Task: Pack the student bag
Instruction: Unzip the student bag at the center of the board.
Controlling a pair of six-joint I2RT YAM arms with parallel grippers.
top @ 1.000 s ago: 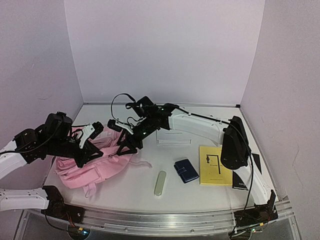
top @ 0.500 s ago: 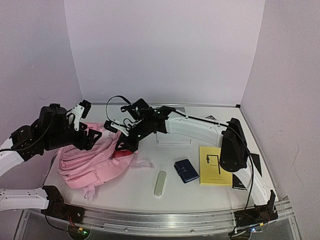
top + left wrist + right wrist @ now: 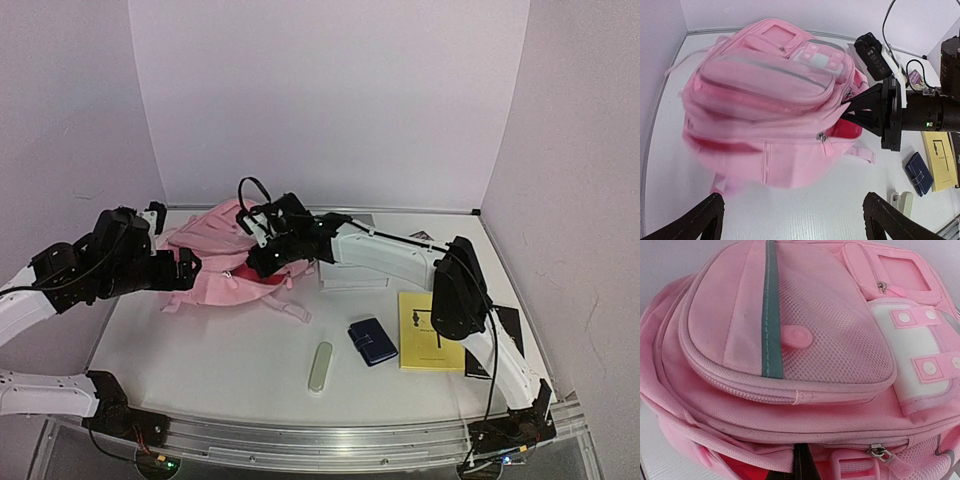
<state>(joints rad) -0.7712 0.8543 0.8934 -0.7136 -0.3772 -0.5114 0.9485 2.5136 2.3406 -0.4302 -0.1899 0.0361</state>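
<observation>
The student bag [image 3: 212,252] is a pink backpack lying on the white table at the back left, a little blurred in the left wrist view. My right gripper [image 3: 259,264] reaches in from the right and is shut on the rim of its open main compartment, where red lining [image 3: 847,129] shows. In the right wrist view the student bag [image 3: 805,365] fills the frame, and the closed fingers [image 3: 803,465] pinch the fabric edge at the bottom. My left gripper [image 3: 187,270] hangs at the bag's near-left side, apart from it. Its open jaws [image 3: 795,225] frame bare table below the student bag [image 3: 765,95].
A dark blue wallet [image 3: 372,340], a yellow booklet [image 3: 430,330] and a pale oblong case [image 3: 320,367] lie on the table's right front. White sheets [image 3: 350,278] sit under the right forearm. Walls close the left, back and right sides.
The left gripper has let go of the bag and opened wide. The right gripper has shut on the bag's opening and dragged the bag back and to the right.
</observation>
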